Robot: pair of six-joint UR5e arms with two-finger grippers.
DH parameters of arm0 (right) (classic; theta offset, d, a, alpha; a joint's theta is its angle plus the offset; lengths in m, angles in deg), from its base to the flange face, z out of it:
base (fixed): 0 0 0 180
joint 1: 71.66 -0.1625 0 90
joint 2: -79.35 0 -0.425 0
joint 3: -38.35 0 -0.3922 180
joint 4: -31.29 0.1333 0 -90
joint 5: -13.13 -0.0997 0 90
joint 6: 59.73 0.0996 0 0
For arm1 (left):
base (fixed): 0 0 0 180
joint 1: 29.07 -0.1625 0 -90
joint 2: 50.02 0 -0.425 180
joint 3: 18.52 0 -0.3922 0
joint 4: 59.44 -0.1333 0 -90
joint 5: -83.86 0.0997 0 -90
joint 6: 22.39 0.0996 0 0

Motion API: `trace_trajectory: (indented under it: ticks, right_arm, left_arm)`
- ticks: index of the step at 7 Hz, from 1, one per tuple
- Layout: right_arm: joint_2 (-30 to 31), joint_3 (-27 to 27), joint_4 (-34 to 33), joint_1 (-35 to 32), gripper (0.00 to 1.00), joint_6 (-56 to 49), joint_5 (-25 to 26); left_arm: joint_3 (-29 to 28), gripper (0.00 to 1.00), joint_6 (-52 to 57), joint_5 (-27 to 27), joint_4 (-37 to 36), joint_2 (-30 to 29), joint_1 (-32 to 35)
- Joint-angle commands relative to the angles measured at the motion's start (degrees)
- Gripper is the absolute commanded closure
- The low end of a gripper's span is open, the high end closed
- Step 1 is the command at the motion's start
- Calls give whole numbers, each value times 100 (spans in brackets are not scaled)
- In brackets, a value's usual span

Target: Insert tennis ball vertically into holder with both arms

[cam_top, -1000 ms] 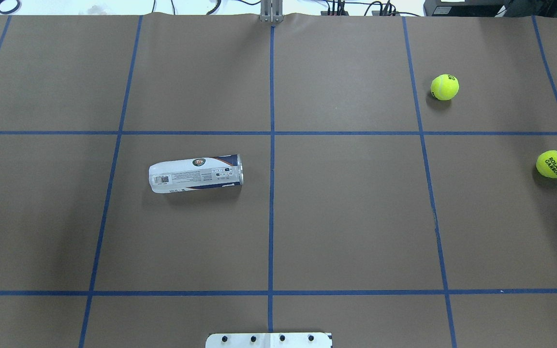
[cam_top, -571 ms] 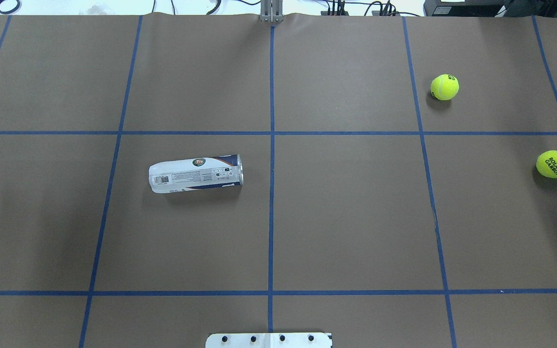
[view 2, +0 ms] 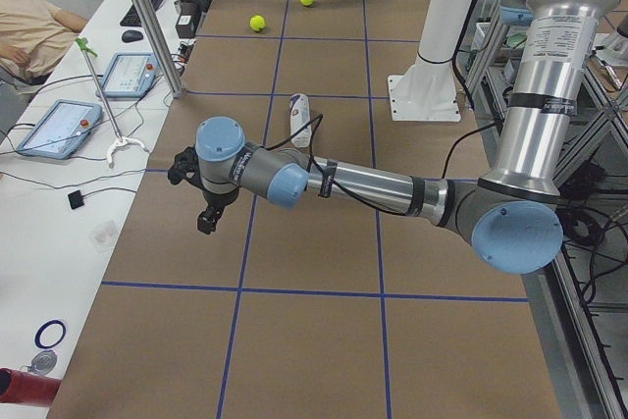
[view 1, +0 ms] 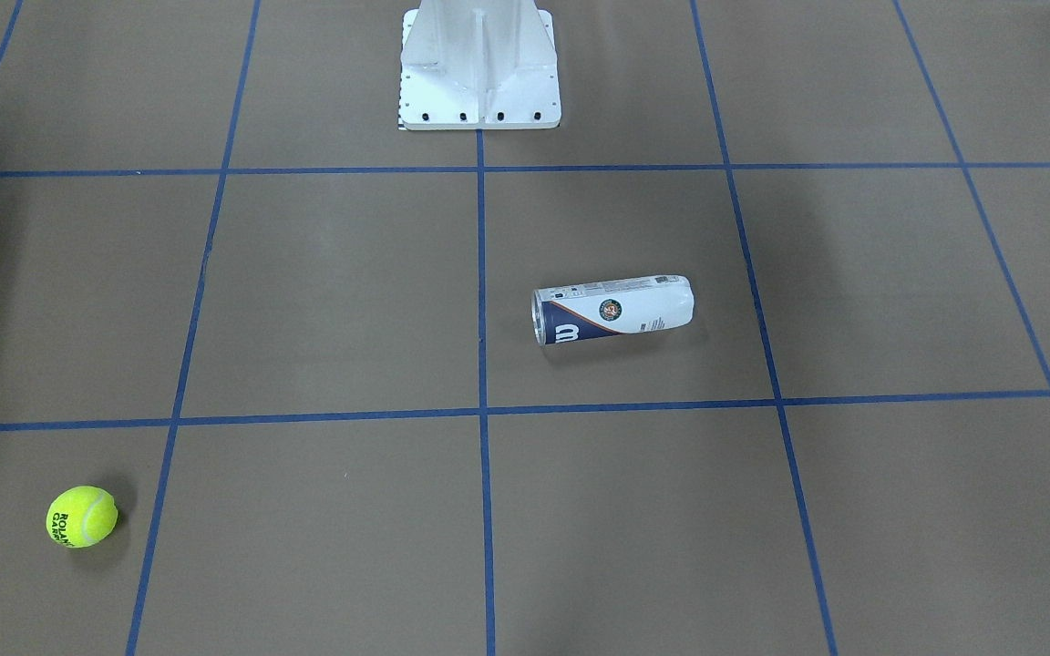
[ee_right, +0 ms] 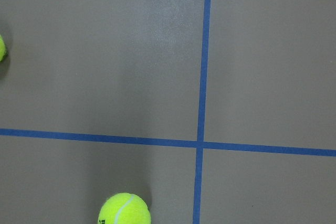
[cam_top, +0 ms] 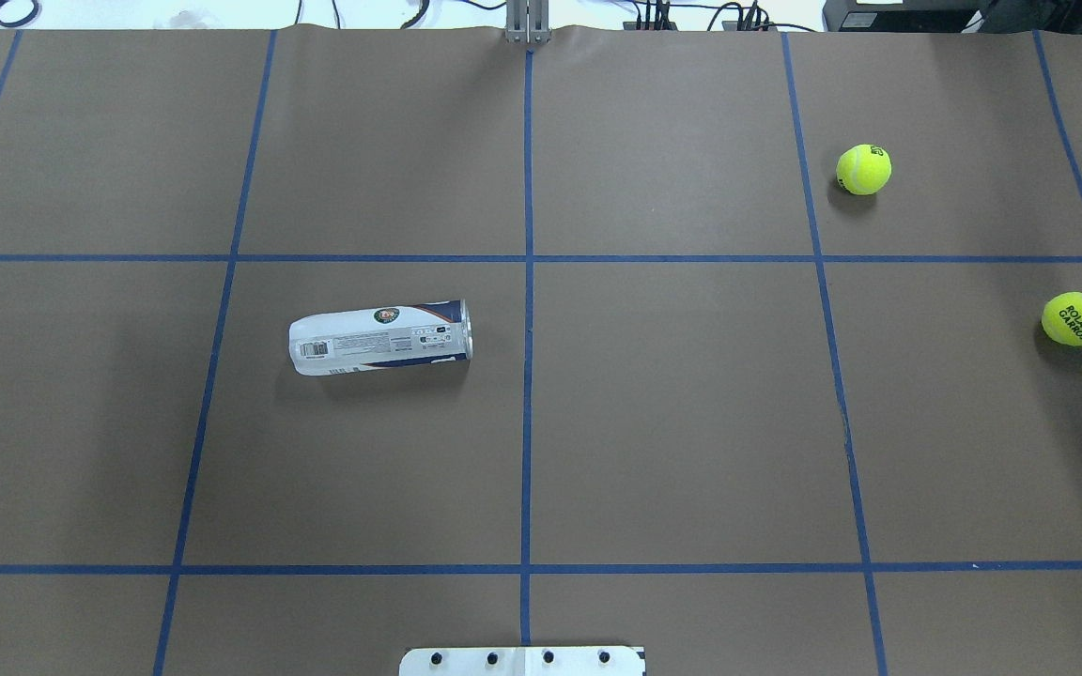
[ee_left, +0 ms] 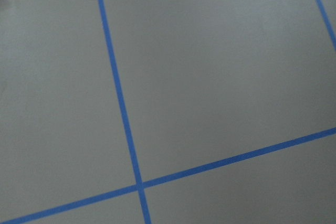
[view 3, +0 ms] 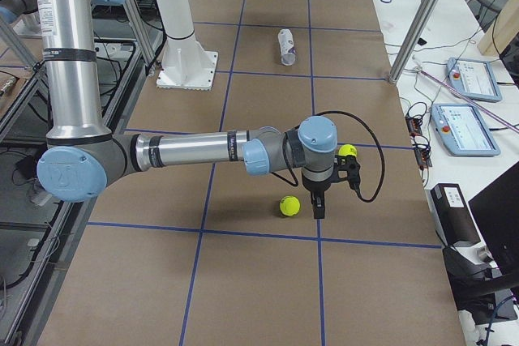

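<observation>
The holder lies on its side left of the table's middle, its open end toward the centre line; the front-facing view shows the holder with its "W" logo. Two yellow tennis balls rest on the right part: one far back, one near the right edge. My right gripper shows only in the right side view, hanging fingers down just beside the nearer ball; whether it is open or shut I cannot tell. My left gripper shows only in the left side view, over bare table, state unclear.
The white pedestal base stands at the robot's side of the table. Blue tape lines grid the brown surface. A side bench with tablets and a metal post borders the far edge, where a person sits.
</observation>
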State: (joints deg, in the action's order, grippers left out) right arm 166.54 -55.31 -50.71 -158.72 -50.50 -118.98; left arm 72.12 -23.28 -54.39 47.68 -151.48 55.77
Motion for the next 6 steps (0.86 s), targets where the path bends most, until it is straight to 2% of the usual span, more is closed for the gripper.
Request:
trace_trajectory:
  ticks: [1,4,6]
  right_arm:
    - [0,6,0,5,0,9,-8]
    - [-18,-12,0,5,0,27,-8]
    - [-79,-12,-8,5,0,27,-8]
  left_arm:
    - [15,1,-16,8,230,-844,-571]
    - [-54,1,-531,35,221,-1996,-1406]
    - [-20,1,-596,44,221,-2596,-1732]
